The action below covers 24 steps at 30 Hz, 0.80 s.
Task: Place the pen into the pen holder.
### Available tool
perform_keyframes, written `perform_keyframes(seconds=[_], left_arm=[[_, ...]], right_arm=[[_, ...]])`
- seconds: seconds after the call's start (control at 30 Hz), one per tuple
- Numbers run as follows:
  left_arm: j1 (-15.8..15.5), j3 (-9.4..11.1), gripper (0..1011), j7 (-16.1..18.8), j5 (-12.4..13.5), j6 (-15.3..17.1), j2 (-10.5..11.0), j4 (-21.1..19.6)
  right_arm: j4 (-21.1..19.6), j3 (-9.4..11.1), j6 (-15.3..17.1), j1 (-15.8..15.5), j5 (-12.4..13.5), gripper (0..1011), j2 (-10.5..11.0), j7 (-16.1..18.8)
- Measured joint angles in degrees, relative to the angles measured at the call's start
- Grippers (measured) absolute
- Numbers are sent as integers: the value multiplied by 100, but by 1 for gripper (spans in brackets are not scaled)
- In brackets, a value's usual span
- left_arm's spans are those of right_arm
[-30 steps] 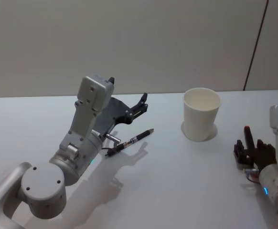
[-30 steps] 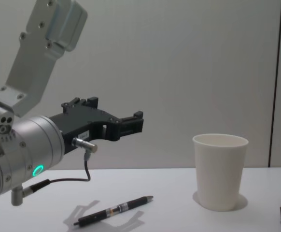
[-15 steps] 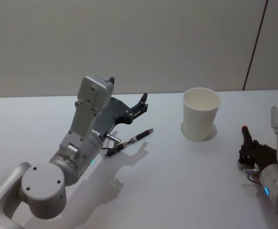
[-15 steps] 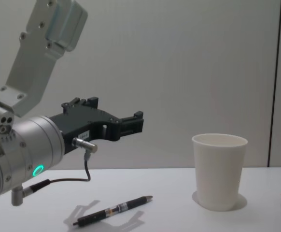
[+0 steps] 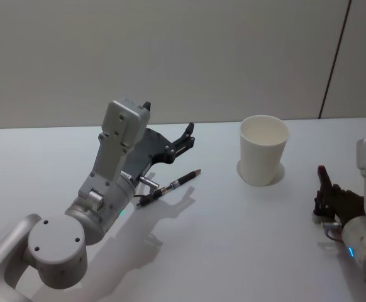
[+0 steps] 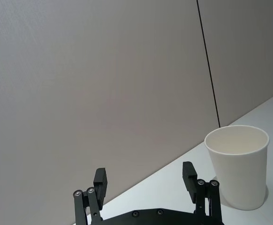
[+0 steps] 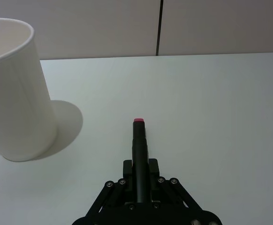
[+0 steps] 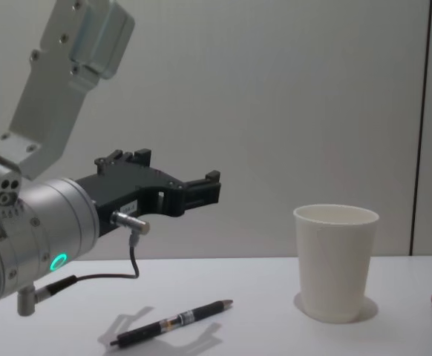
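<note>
Head view high, chest view low (side-on), both toward the pen holder [image 5: 264, 151]

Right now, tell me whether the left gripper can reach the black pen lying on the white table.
Probably yes: the left gripper hangs open above the black pen, with nothing between them.

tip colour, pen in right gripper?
Pinkish red, on a black pen. Best in right wrist view.
</note>
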Motion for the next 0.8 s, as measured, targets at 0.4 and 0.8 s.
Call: perform_keyframes(seconds=[0.4,0.8], left_arm=[[0,0,1001,0,0,0,0,0],[0,0,1001,0,0,0,0,0]], right_arm=[[-15,18,-499,12,-252,185,51,275],[2,80,-1371,104,-546,185,149,730]])
